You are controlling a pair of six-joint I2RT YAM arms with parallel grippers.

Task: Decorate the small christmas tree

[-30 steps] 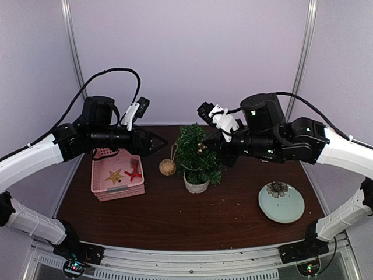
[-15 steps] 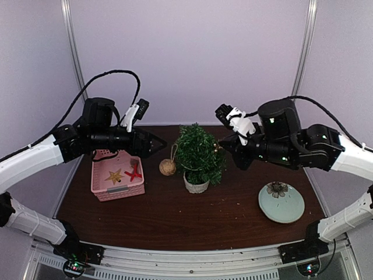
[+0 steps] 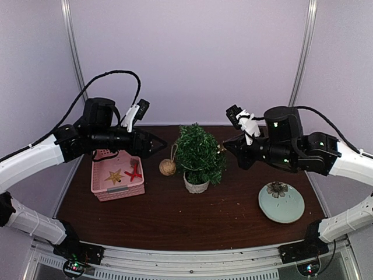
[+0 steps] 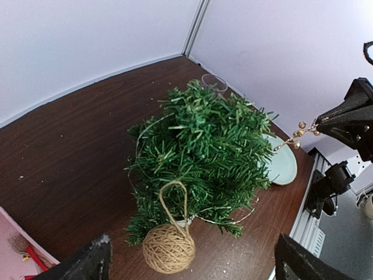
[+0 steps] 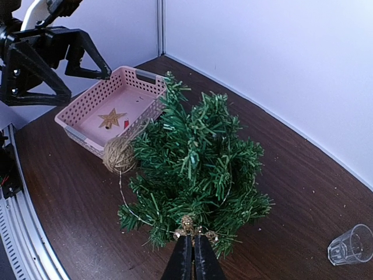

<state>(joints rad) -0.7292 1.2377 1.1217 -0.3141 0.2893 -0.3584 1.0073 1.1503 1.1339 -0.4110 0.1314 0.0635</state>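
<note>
- The small christmas tree (image 3: 198,153) stands mid-table, between both grippers.
- Your right gripper (image 3: 227,146) pinches a gold bead sprig (image 5: 191,224); seat it deep among the needles before letting go.
- Your left gripper (image 3: 159,143) hangs released, empty.

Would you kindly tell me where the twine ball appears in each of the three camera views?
Top external: the twine ball is left of centre, just left of the small christmas tree.
Left wrist: the ball is at bottom centre, in front of the tree's base.
Right wrist: the ball is left of centre, at the tree's left edge, by the pink basket.
Shared landmark: the tree.
</note>
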